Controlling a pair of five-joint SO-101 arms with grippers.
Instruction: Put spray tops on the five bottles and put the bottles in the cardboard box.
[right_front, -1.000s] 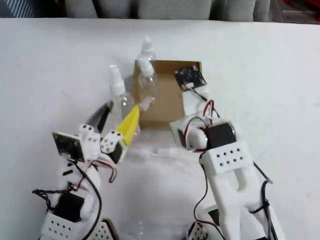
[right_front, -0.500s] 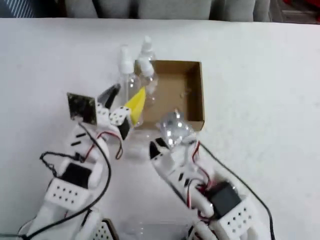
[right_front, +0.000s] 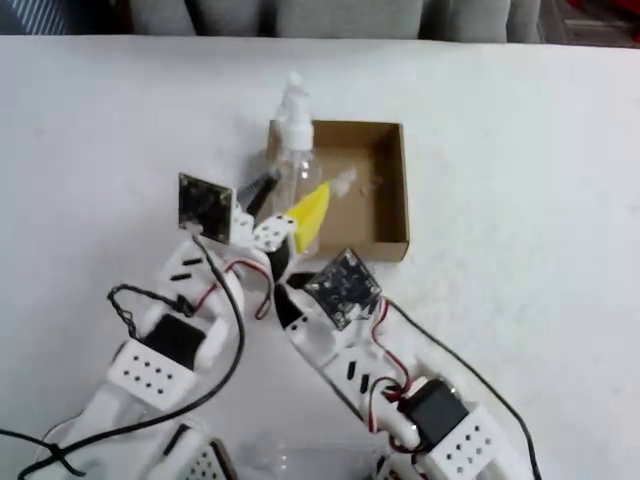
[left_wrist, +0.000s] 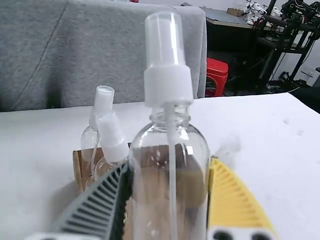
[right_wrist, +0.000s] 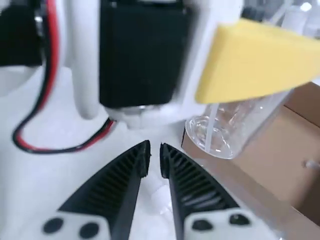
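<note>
Grasps clear plastic bottle with white spray top (left_wrist: 170, 165) between grey and yellow fingers (left_wrist: 235, 200) of left gripper (right_front: 288, 203). Holds it over near-left part of brown cardboard box (right_front: 404, 190), moved right from beside the left wall a second ago. Shows right gripper (right_wrist: 154, 150) withdrawn from inside the box to white surface (right_front: 520, 120) on near side, fingers clenched on nothing. Leaves box interior free; judged not yet ready for lowering and release.

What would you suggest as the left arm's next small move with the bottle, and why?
Probably shift it toward the middle of the cardboard box before any lowering. The left gripper is shut on a capped bottle that looks to be above the box's left wall, not yet inside.
</note>
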